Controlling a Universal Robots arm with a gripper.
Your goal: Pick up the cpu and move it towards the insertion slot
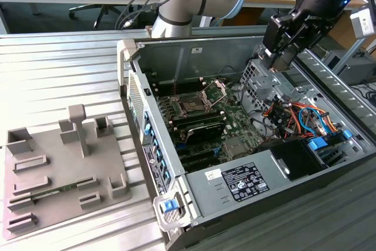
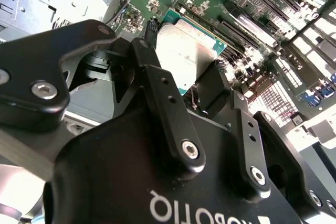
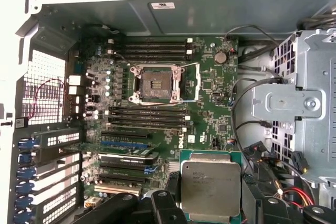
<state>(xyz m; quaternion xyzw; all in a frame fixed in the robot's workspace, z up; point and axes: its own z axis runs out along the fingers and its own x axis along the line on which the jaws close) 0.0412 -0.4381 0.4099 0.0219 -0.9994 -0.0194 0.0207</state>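
Two end effector (image 2: 186,85) fingers pinch cpu (image 3: 211,187), well apart from insertion slot (image 3: 156,84).

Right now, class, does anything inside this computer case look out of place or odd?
Yes: the cpu is not seated. The gripper holds it by its edges above the motherboard, away from the insertion slot, which stands bare with its metal bracket swung open. Nothing looks damaged or spilled.

The cpu (image 3: 211,187) gets clipped by the frame edge in the first wrist view, and black gripper (image 2: 184,85) fingers (image 2: 157,85) cover part of it in the second wrist view.
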